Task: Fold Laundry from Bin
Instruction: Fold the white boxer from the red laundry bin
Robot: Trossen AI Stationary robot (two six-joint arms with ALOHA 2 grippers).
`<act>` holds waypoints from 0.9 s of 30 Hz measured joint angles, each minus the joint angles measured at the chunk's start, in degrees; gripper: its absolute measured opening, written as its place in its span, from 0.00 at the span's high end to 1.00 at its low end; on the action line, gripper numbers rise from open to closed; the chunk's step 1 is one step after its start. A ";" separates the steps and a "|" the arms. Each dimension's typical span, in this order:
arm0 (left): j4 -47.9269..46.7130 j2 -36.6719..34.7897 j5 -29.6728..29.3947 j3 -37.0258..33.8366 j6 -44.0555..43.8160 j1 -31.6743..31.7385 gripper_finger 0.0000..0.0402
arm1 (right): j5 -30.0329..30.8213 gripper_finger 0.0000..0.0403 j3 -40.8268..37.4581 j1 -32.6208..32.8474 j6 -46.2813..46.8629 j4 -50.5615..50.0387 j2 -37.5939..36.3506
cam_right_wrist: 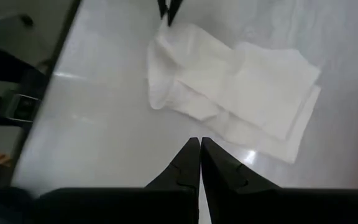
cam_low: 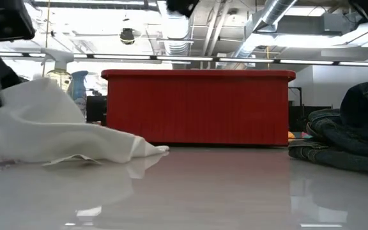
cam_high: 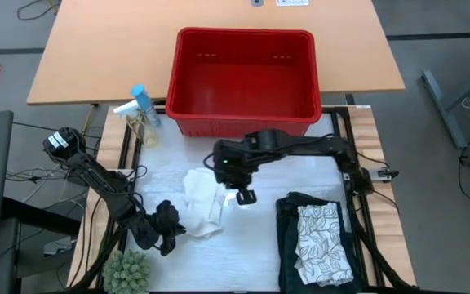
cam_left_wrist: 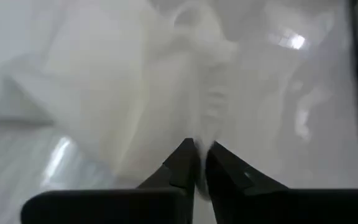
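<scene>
On the white worktop (cam_high: pixel 161 175), the small whitish cloth (cam_high: pixel 202 202) lies crumpled at about 7 o'clock from the red bin (cam_high: pixel 245 80). The left gripper (cam_left_wrist: pixel 201 160), at the cloth's 8 o'clock edge, is pinched closed on a fold of it. The right gripper (cam_right_wrist: pixel 200 155), fingers pressed together and empty, hovers just beside the cloth's 3 o'clock side. The dark garment (cam_high: pixel 288 214) with the leaf-patterned cloth (cam_high: pixel 322 242) on top rests at 5 o'clock.

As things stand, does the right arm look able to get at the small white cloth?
Probably yes. The right gripper, fingers shut and empty, hangs just beside the white cloth with bare table between them. The left gripper pinches the cloth's other edge, away from the right arm's path.
</scene>
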 joint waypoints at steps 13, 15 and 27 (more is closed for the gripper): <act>-14.87 0.00 6.42 0.13 0.30 -0.37 0.85 | 0.24 0.90 0.00 -5.02 -9.57 6.52 12.16; -16.58 0.00 7.76 0.90 2.18 -0.67 0.88 | 0.42 0.90 0.00 -5.02 -14.02 7.89 12.88; -32.39 0.00 3.39 3.54 9.26 -0.07 0.94 | -0.83 0.85 0.01 -5.38 -31.27 12.19 13.15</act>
